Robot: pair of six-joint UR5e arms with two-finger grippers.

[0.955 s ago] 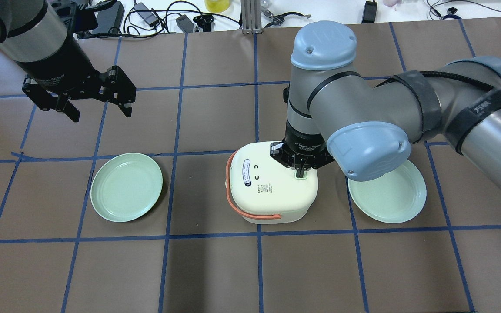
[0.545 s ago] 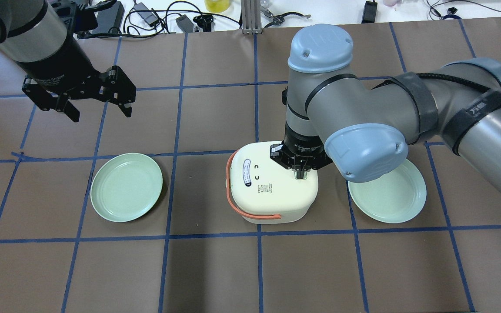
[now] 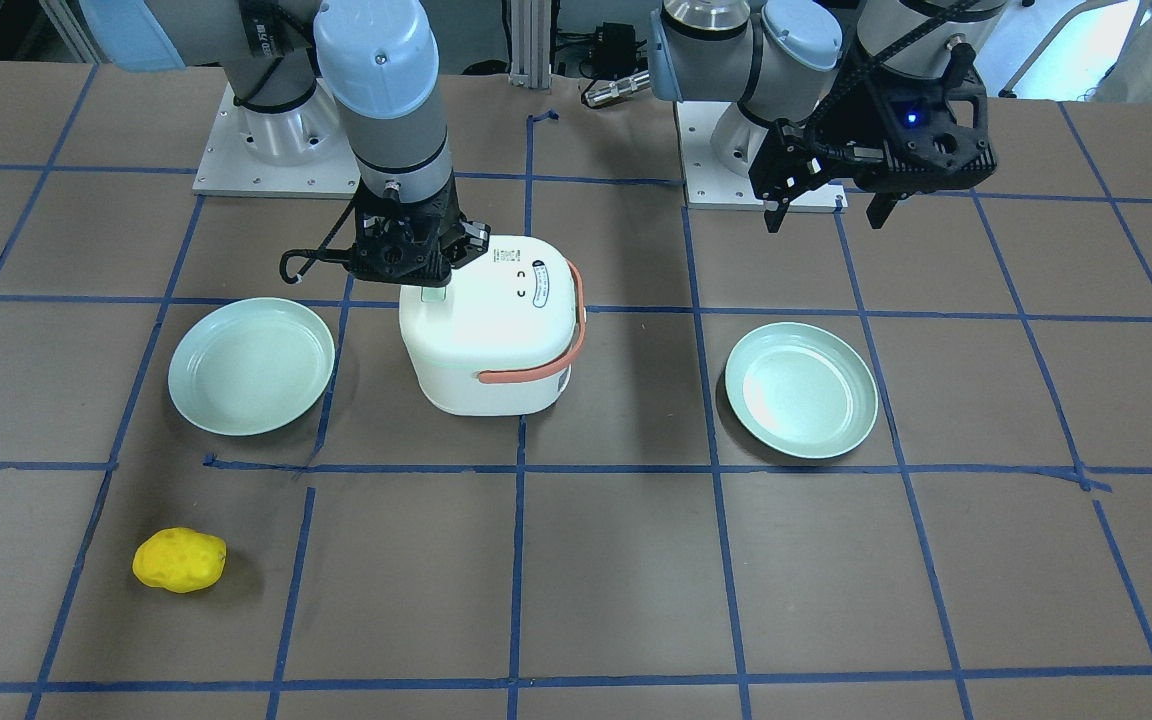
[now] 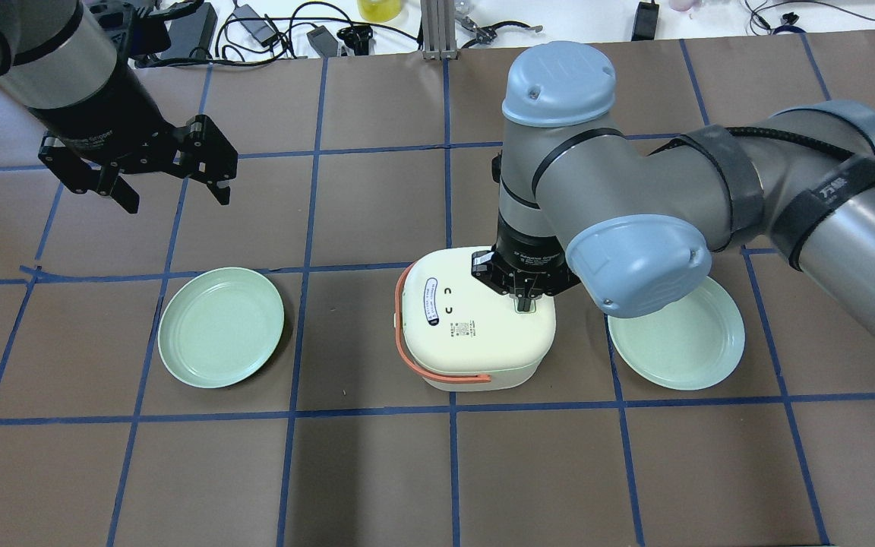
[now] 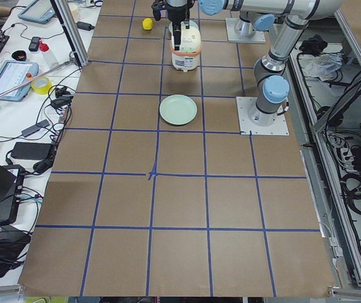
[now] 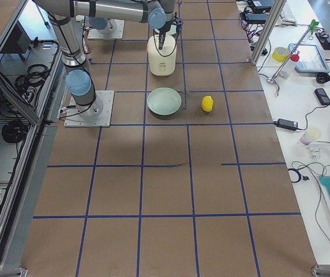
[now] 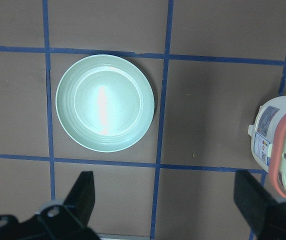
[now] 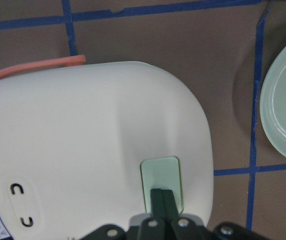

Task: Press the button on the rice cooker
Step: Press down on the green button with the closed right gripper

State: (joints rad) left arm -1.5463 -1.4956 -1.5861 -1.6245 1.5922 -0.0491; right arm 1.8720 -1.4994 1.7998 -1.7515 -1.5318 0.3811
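A white rice cooker (image 4: 475, 327) with an orange handle (image 4: 437, 374) stands mid-table; it also shows in the front view (image 3: 491, 335). Its pale green button (image 8: 160, 177) sits on the lid near the edge. My right gripper (image 4: 525, 302) is shut, pointing straight down, its fingertips (image 8: 163, 197) touching the button. It shows in the front view (image 3: 429, 285) too. My left gripper (image 4: 175, 199) is open and empty, hovering high over the table's left side, well apart from the cooker; the front view shows it (image 3: 826, 215) as well.
Two pale green plates lie on either side of the cooker (image 4: 221, 327) (image 4: 677, 338). A yellow sponge-like object (image 3: 179, 560) lies near the operators' edge. Cables and tools lie beyond the far table edge (image 4: 278, 30).
The right arm's elbow has shifted very slightly; the shut gripper stays on the button. The left arm has not moved.
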